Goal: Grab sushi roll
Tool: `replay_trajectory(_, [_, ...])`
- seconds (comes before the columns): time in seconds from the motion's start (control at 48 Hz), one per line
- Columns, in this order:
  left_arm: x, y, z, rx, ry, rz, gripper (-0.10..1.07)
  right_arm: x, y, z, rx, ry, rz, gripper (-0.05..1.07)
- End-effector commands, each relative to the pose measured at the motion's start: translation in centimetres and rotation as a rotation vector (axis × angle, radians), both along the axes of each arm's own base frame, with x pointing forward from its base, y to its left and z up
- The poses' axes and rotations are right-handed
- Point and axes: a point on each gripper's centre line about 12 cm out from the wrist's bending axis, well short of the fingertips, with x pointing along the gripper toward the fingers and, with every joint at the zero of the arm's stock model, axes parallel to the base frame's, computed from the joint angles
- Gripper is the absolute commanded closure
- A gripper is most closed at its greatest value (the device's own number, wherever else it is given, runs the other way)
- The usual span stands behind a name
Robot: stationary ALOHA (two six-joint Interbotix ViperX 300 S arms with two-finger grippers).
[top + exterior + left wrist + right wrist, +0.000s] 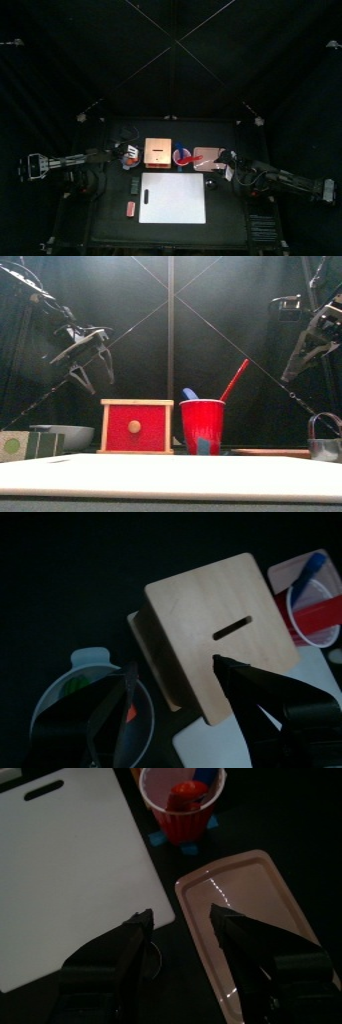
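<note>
A small reddish piece, apparently the sushi roll, lies on the table at the front left, just left of the white cutting board. In the front view a small box-shaped piece with a green dot sits at the far left; it may be the same roll. My left gripper hangs open and empty above the wooden box and the bowl. My right gripper is open and empty above the pink tray. Both are well above the table and away from the roll.
A red cup holding a blue and a red utensil stands behind the board, between the red-fronted box and the tray. The bowl holds green and red bits. A dark block sits at the left and a dark mug at the far right.
</note>
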Motion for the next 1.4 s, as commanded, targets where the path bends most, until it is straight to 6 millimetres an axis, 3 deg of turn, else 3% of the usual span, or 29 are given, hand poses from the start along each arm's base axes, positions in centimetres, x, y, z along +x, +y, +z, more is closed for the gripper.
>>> replay_trajectory(0.0, [0.5, -1.3, 1.4, 0.072, -0.073, -0.115, 0.03, 1.0, 0.5, 2.0, -0.022, -0.083, 0.033, 0.18])
replay_trajectory(0.146, [1.8, -3.7, 2.2, 0.184, -0.159, -0.349, 0.03, 2.0, 1.5, 3.7, -0.070, -0.216, 0.088, 0.18])
replay_trajectory(0.396, [2.8, -5.7, 1.9, 0.389, -0.145, -0.639, 0.04, 3.1, 2.3, 4.4, -0.098, -0.308, 0.125, 0.18])
replay_trajectory(0.771, [3.1, -7.1, 2.1, 0.349, -0.193, -0.685, 0.04, 3.3, 2.3, 3.7, -0.091, -0.296, 0.124, 0.19])
replay_trajectory(1.25, [2.9, -7.1, 1.4, 0.312, -0.191, -0.671, 0.04, 4.4, 1.8, 3.2, -0.086, -0.275, 0.107, 0.19])
replay_trajectory(1.375, [3.7, -6.3, 3.7, 0.298, -0.199, -0.554, 0.04, 4.5, 1.9, 3.3, -0.087, -0.277, 0.111, 0.19])
